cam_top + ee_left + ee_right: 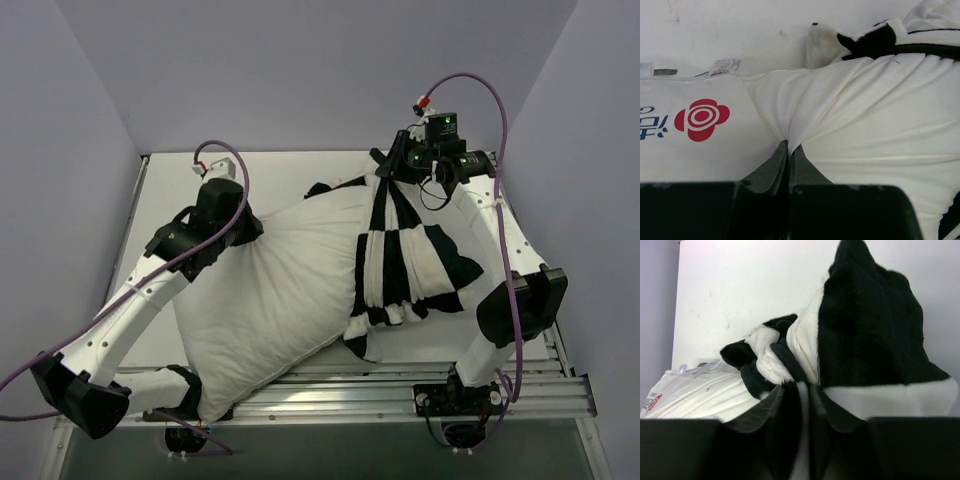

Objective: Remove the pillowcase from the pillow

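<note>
Pinching one pillow, left gripper closed, right gripper seemingly clamping one pillowcase

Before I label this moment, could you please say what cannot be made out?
- Top view: where the left tool grips the pillow, hidden under its wrist.
- Left wrist view: blue print beside the red mark, cut by the left edge; label text too small.
- Right wrist view: how deep the pillowcase sits in the right tool, hidden by its body.
</note>
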You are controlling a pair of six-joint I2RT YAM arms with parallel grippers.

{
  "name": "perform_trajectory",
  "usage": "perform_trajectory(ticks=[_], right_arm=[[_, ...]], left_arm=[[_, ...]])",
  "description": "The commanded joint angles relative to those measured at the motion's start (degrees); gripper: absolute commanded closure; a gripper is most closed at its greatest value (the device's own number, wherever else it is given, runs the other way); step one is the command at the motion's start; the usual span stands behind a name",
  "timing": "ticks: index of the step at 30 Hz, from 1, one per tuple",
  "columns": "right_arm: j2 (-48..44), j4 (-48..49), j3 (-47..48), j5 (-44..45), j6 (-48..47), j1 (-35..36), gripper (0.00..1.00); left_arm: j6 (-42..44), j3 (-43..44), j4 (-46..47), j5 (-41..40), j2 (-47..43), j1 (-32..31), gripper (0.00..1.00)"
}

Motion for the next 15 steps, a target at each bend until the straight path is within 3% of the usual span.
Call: perform_trajectory(ticks=[1,3,6,9,12,13,15], right_arm=[[-2.9,10.4,0.3,8.9,-3.3,-2.9,0.75],[-3.5,10.1,-0.4,9.6,-3.6,-1.8,0.58],[-6.2,10.4,-3.1,10.3,-3.4,-1.2,0.44],[-10.0,11.5,-7.5,10.6,-3.1,0.1,0.36],[-14.9,12.0,-13.2,10.8,-3.2,2.9,0.29],[-17.7,12.2,-15.1,11.0,-3.3,3.7,0.28],[-20.4,12.9,-20.7,11.0,-3.4,6.7,0.25]], left_arm=[[13.5,5.3,-0.1,-7.9,4.3,4.3,0.98],[16.0,7.4,4.2,-6.4,8.1,4.4,0.98],[20.6,12.0,8.3,-4.7,13.0,4.4,0.95],[25.1,17.3,11.0,-2.6,17.4,4.4,0.89],[28.8,20.8,12.9,-1.5,19.6,4.4,0.7],[29.5,21.3,13.0,-1.2,19.8,4.3,0.43],[30.5,22.3,11.7,-0.4,18.9,4.1,0.2]])
